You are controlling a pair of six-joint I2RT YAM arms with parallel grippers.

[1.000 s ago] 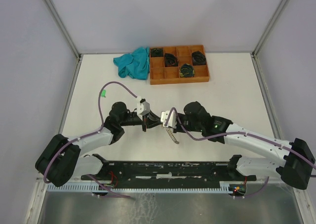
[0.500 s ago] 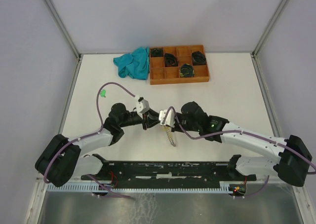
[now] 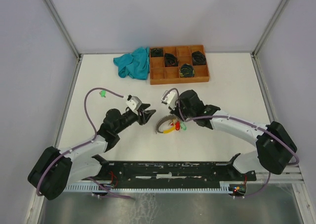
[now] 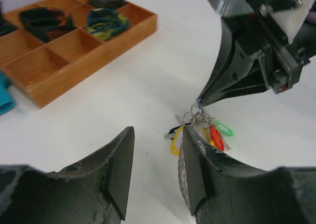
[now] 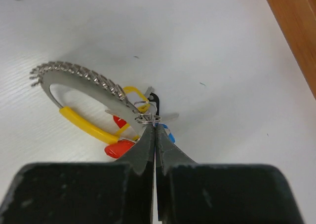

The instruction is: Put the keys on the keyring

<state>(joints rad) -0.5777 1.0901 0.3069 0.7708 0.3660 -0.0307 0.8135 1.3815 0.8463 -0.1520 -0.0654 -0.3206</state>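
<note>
The keyring (image 5: 79, 78) is seen hanging from the right tool above the middle of the bench (image 3: 222, 86), somewhat closer to the near edge than to the far one. It is made up of a grey toothed arc and a yellow segment that closes the loop. The keys (image 5: 119, 148) are bunched at one end of that arc, on the side towards the right edge of the bench. Red, blue, yellow and green tags can be made out among them, and they are fanned partly over and partly beside the loop. The right tool (image 5: 154, 126) is held point-down over this bunch with its fingers pressed fully together. The tips are pinched on a small wire loop at the top of the keys, just where the bunch meets the grey arc. The left tool (image 4: 155, 172) is kept well above the bench, just to the left of the keyring and apart from it. Its fingers are parted about halfway, nothing is held between them, and bare bench is seen through the gap. The two tools are aimed towards each other with the keyring between them. An orange-brown tray (image 3: 158, 78) with dark coiled bundles in several compartments is set against the far edge. A teal cloth (image 3: 133, 63) is bunched against the tray's left side.
</note>
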